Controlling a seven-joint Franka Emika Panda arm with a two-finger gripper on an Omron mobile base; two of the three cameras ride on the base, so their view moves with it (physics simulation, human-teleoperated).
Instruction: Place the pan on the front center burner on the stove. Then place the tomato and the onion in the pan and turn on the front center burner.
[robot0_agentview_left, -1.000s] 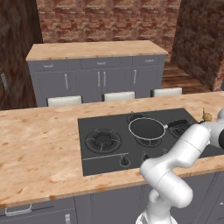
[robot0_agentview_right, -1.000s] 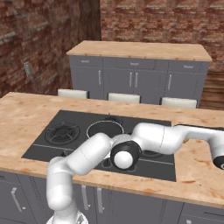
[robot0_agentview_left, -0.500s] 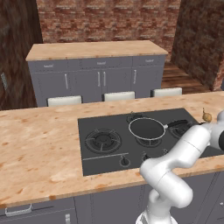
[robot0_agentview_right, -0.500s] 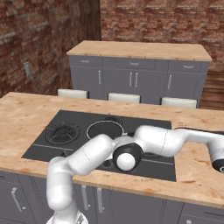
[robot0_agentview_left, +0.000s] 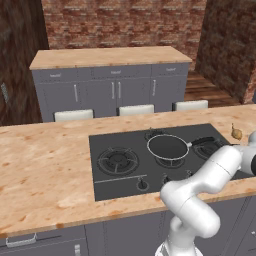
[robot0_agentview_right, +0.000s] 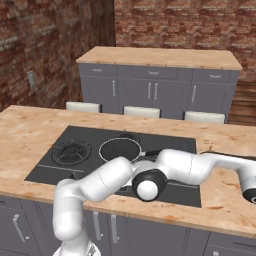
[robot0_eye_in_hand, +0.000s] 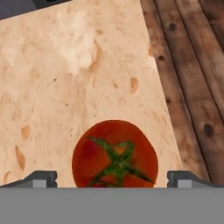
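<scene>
In the hand view my gripper is open, one dark fingertip on each side of the tomato. The tomato is a glossy red ball with a green stem star. It rests on the wooden counter close to the counter's edge, and neither finger touches it. The pan sits on the stove over the middle burner, which it hides, with its black handle pointing right. It also shows from the other side as the pan. The onion lies on the counter to the right of the stove.
A left burner is uncovered and small knobs line the stove's front edge. Beyond the counter edge by the tomato is wooden floor. My white arm stretches low across the stove's front right corner.
The arm's elbow has shifted slightly right and lower. The pan and the onion have not moved, and the jaws stay wide.
</scene>
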